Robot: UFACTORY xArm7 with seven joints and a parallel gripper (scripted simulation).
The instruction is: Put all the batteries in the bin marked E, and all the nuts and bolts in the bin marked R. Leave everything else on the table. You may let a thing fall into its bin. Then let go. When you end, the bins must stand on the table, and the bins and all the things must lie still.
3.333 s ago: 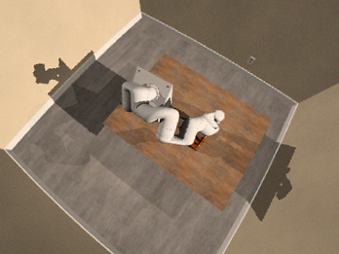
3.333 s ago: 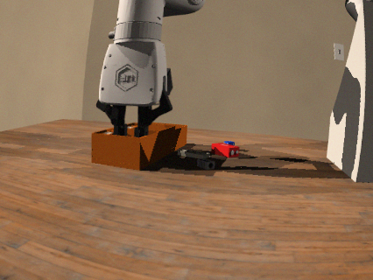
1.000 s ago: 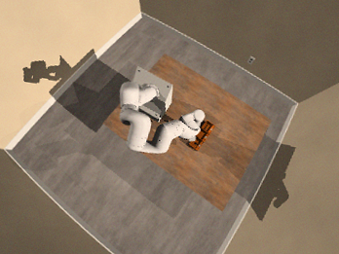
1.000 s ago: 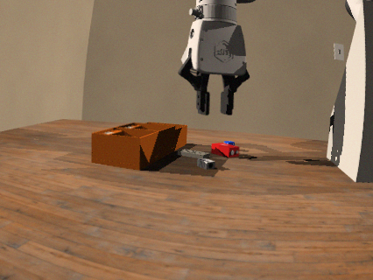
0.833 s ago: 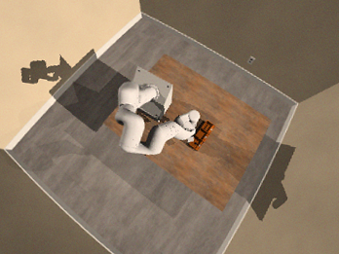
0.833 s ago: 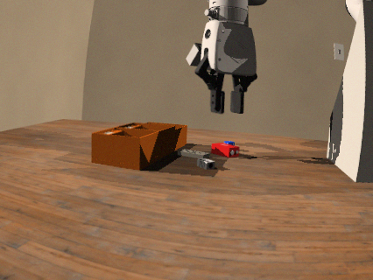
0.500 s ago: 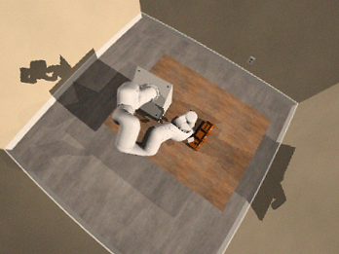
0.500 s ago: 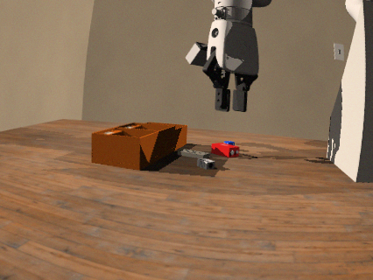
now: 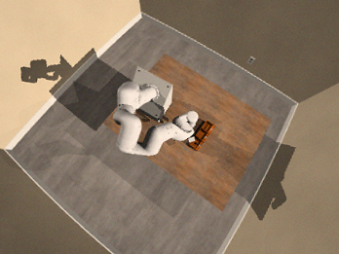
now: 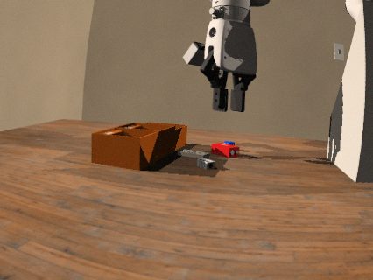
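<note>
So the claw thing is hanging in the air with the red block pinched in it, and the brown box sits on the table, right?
Not quite: the end effector holds nothing. The exterior view shows the red block lying on the table, beside the brown box.
</note>
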